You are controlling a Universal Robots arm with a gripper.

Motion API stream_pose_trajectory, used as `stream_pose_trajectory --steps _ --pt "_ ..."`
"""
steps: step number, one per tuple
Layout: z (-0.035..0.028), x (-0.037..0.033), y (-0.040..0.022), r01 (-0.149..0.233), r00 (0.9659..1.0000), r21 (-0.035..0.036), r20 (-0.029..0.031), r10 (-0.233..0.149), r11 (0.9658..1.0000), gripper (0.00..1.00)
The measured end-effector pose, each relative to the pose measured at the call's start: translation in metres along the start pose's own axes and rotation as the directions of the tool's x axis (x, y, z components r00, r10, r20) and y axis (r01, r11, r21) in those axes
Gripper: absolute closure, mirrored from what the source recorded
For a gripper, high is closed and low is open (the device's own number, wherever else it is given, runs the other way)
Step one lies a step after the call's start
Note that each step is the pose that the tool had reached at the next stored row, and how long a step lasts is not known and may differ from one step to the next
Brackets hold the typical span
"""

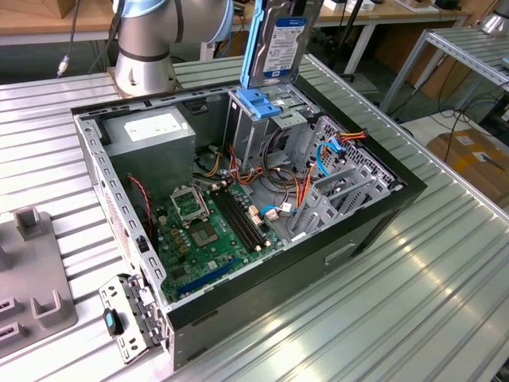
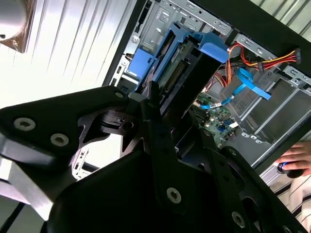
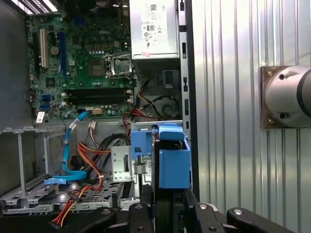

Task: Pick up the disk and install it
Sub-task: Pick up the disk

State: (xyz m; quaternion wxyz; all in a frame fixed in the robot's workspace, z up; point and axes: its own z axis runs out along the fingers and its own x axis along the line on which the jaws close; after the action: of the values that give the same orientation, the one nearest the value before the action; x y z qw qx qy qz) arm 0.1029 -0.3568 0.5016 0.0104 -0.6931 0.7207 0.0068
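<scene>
The disk [image 1: 278,40] is off the counter [image 1: 382,318] and in the air. It hangs upright, narrow end down, just above the tall metal drive cage [image 1: 262,131] at the far side of the open computer case [image 1: 374,215]. The gripper [image 3: 167,206] is clamped on it: in both wrist views the black fingers [image 2: 155,111] press the drive's flat faces at its upper end. The light-blue side frame [image 3: 173,162] runs down toward the case.

The pick-up looks done, and the step in hand is the install, at the point of lining the drive up over its bay. In the exterior view the disk's lower edge sits close over the blue latch [image 1: 266,102] on top of the cage. Whether the two touch cannot be told.

Seating the drive calls for its frame to be square to the cage opening, not tilted. It also needs a straight path down past the latch. The orange and red cables [image 1: 302,191] and the blue data cable [image 1: 324,155] lie just beside the cage and could snag or get pinched.

The grey power supply [image 1: 151,131] and the motherboard [image 1: 208,227] sit apart from the cage. A person's hand [image 2: 294,162] rests on something near the edge of the second wrist view, beyond the case.
</scene>
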Motion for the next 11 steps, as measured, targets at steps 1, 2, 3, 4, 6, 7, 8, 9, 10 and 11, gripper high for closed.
stream_pose_trajectory --steps 1,2,3,4,6,7,8,9,10,11 --pt "0.0000 0.0011 -0.0003 0.000 1.0000 0.0000 0.0000 0.000 1.0000 0.65" --pt "-0.0001 0.0032 -0.0010 0.000 1.0000 0.0000 0.0000 0.000 1.0000 0.65" --pt "-0.0001 0.0044 -0.0013 0.000 1.0000 0.0000 0.0001 0.000 1.0000 0.65" --pt "-0.0001 0.0056 -0.0016 0.000 1.0000 0.0000 0.0000 0.000 1.0000 0.65" --pt "-0.0001 0.0064 -0.0018 0.000 1.0000 0.0000 0.0001 0.000 1.0000 0.65" --pt "-0.0001 0.0064 -0.0018 0.000 1.0000 0.0000 0.0000 0.000 1.0000 0.65" --pt "-0.0002 0.0064 -0.0019 0.000 1.0000 0.0000 -0.0001 0.000 1.0000 0.65" --pt "-0.0002 0.0065 -0.0019 0.000 1.0000 0.0000 0.0000 0.000 1.0000 0.65" --pt "-0.0001 0.0065 -0.0019 0.000 1.0000 0.0000 0.0000 0.000 1.0000 0.65" --pt "-0.0001 0.0066 -0.0019 0.000 1.0000 0.0000 0.0000 0.000 1.0000 0.65"
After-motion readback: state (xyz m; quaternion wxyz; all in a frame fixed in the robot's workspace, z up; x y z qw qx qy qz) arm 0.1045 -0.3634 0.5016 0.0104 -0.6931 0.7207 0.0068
